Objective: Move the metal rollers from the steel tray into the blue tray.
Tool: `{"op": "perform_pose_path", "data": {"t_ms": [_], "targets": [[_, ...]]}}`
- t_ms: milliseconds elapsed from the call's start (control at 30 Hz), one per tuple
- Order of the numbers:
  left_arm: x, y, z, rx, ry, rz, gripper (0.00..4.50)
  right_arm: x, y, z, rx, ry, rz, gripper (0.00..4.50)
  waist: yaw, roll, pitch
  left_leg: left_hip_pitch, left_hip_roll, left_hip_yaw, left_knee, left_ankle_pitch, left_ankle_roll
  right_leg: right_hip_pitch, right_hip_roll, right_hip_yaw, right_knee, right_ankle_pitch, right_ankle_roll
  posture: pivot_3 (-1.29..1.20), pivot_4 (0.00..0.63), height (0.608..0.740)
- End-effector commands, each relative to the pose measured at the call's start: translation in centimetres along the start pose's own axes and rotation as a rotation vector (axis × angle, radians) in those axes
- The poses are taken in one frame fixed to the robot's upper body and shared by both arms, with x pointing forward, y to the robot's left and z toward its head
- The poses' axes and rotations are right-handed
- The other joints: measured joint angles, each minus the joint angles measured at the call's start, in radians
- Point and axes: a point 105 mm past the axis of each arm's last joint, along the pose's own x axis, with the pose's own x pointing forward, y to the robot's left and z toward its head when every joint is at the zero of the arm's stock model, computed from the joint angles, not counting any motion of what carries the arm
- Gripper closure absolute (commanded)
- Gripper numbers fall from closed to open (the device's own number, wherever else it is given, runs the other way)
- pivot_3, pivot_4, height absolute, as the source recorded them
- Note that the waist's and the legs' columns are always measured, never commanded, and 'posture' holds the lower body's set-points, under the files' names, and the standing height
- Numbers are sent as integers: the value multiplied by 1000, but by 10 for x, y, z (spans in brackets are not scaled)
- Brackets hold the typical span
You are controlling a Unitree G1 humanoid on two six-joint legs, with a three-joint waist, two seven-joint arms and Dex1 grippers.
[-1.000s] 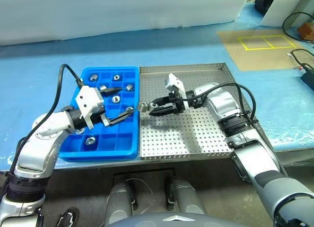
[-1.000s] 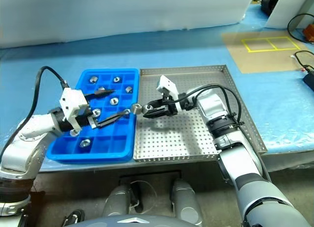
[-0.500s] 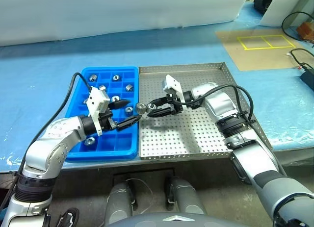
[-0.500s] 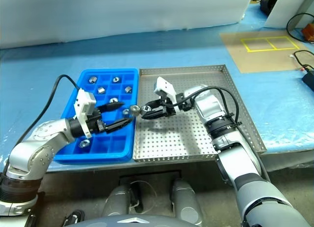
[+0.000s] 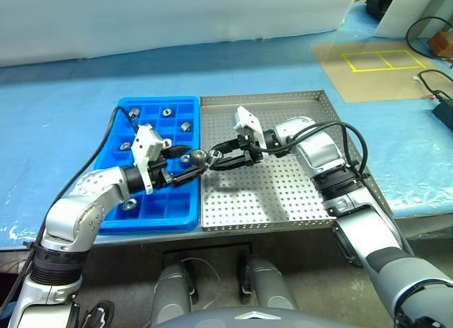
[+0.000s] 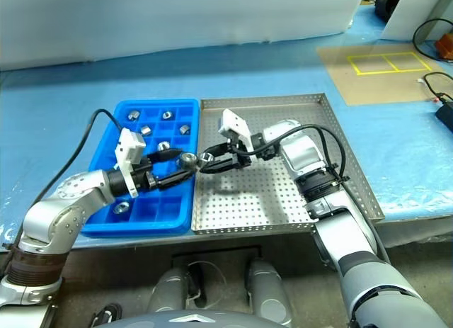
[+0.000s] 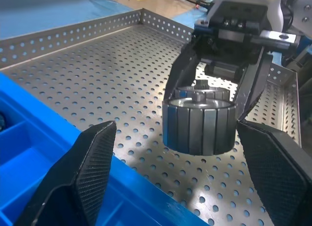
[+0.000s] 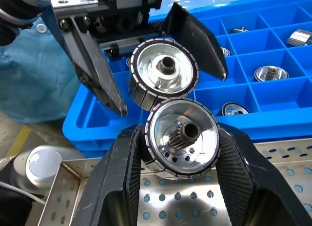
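Handover in hand, judged. Left gripper [image 7: 170, 187] held wide open, fingers flanking roller [image 7: 202, 126] without touching. Roller clamped by right gripper [image 8: 183, 138], held above seam between blue tray [image 5: 159, 211] and steel tray [image 5: 283, 200]. Left fingers to be closed squarely before right grip is released.

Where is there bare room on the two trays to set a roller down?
Steel tray: right half and near strip are bare. Blue tray: near-row compartments right of the lone roller look empty. Crowded: far rows with rollers, and the seam between the trays, where left gripper and right gripper meet around the held roller.
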Motion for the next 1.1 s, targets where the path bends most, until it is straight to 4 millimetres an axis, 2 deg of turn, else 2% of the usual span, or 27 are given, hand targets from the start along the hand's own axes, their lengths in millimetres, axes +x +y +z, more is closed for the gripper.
{"op": "perform_pose_path", "data": {"t_ms": [33,467,500,567,667,1000,1100], "targets": [[4,-3,9,23,-19,-26,345,1,7,14,-43,-49,34,2752,0,0,0,0,0,0,0,0,0,0,0,0,0,0,0,-417,150,740],[5,-1,7,21,-19,-20,345,3,8,14,-49,-50,33,2752,0,0,0,0,0,0,0,0,0,0,0,0,0,0,0,-419,150,740],[6,1,6,38,-15,-7,731,4,8,14,-48,-51,32,2752,0,0,0,0,0,0,0,0,0,0,0,0,0,0,0,-419,150,740],[7,2,4,53,-5,0,1149,4,8,14,-51,-50,31,2752,0,0,0,0,0,0,0,0,0,0,0,0,0,0,0,-420,150,740],[8,3,5,40,-9,4,2159,4,8,13,-50,-48,28,2752,0,0,0,0,0,0,0,0,0,0,0,0,0,0,0,-420,150,740],[9,2,7,25,-34,-4,2159,4,8,12,-44,-45,25,2752,-1,0,0,0,0,0,0,0,0,0,0,0,0,0,0,-421,150,740],[8,2,13,30,-75,-3,2735,4,8,12,-40,-47,27,2752,-1,0,0,0,0,0,0,0,0,0,0,0,0,0,0,-420,150,740]]}}
